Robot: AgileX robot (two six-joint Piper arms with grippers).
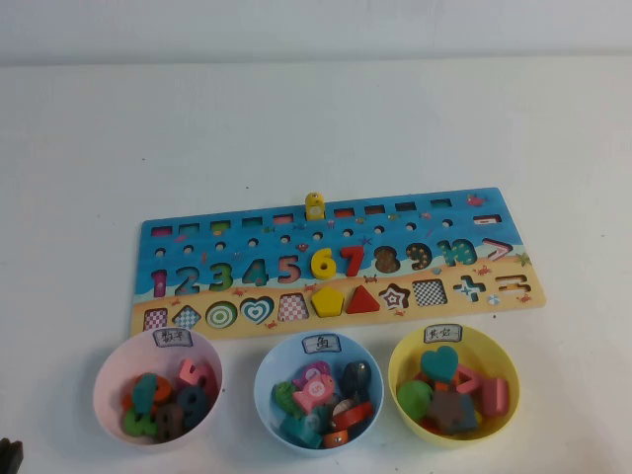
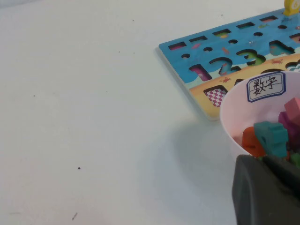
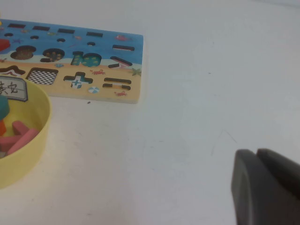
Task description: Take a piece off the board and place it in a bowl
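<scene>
From my seat the risks run left to right. My left pincer (image 2: 265,187) is parked low at the near left of the bench (image 1: 316,118), right beside the pink bowl (image 1: 111,380); a careless lift from there could knock that bowl and spill its pieces. On the board (image 1: 197,237), the piece (image 1: 327,299) sits in the tan strip between a checkered cut-out and the red triangle (image 1: 362,299), with the yellow 6 (image 1: 322,262) just above it. I judge a sloppy descent could nudge the triangle or grab the wrong yellow thing. The light-blue bowl (image 1: 267,380) lies directly below the piece, so a short carry could drop it there instead of the yellow bowl (image 1: 400,370) at the right.

My right pincer (image 3: 262,185) rests over bare bench, well apart from the yellow bowl. Both pincers look clenched, fingers pressed together, holding nothing.
</scene>
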